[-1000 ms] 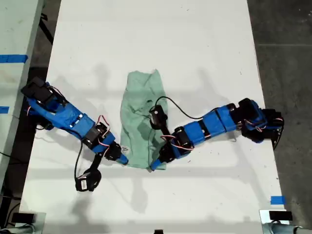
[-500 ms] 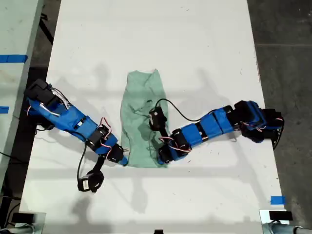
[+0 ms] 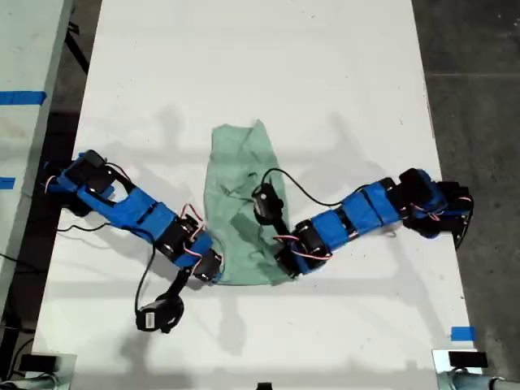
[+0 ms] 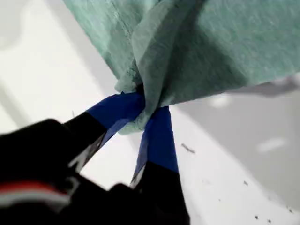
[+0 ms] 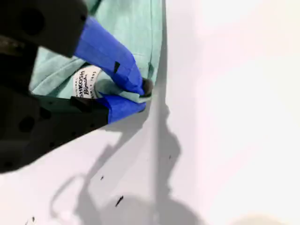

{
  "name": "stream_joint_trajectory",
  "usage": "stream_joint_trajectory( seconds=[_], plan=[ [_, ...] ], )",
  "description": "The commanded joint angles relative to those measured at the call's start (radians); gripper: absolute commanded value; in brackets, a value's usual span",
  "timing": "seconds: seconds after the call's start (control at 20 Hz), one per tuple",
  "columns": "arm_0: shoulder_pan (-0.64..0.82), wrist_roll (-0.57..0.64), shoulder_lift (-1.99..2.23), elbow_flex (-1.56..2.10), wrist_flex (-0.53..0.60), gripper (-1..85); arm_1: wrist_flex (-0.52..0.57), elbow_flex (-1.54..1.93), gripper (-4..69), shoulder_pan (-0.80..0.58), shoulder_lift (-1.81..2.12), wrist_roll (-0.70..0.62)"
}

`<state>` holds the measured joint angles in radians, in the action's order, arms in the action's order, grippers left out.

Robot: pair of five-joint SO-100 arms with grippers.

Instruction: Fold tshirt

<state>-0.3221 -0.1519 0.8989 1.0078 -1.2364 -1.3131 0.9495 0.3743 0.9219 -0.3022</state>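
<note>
The pale mint-green tshirt (image 3: 240,183) lies as a long narrow strip at the middle of the white table (image 3: 341,81). My first gripper (image 3: 217,275) comes in from the exterior view's left and is shut on the strip's near corner on that side. In the first wrist view its blue-taped fingers (image 4: 159,140) pinch a bunched corner of the tshirt (image 4: 211,47). My second gripper (image 3: 284,266) reaches from the exterior view's right and is shut on the other near corner. In the second wrist view it (image 5: 143,91) clamps the tshirt (image 5: 126,28) edge beside a round white label (image 5: 86,83).
A second pale surface with blue tape (image 3: 23,97) borders the table at the exterior view's left. Dark floor (image 3: 479,81) lies past the table at that view's right. A blue tape mark (image 3: 462,333) sits near the table's near corner on that side. Black cables trail over both arms.
Both grippers have shifted toward the exterior view's right with the shirt's near end held. That near end now lies farther to that side.
</note>
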Motion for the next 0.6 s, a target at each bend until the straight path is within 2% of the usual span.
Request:
stream_joint_trajectory(
  seconds=[0.0,0.15,0.3,0.55],
  plan=[
    [-0.020,0.026,0.115,-0.103,0.002,0.1,-0.097,-0.044,-1.2,0.075,0.207,-0.011],
    [-0.017,0.052,0.186,-0.101,0.014,0.1,-0.092,-0.063,-1.2,0.052,0.241,-0.049],
    [0.034,0.092,0.261,-0.084,-0.003,0.1,-0.089,-0.063,-1.2,-0.041,0.255,-0.127],
    [0.256,0.262,0.380,-0.037,-0.115,0.1,-0.094,-0.044,-1.2,-0.293,0.318,-0.301]
  ],
)
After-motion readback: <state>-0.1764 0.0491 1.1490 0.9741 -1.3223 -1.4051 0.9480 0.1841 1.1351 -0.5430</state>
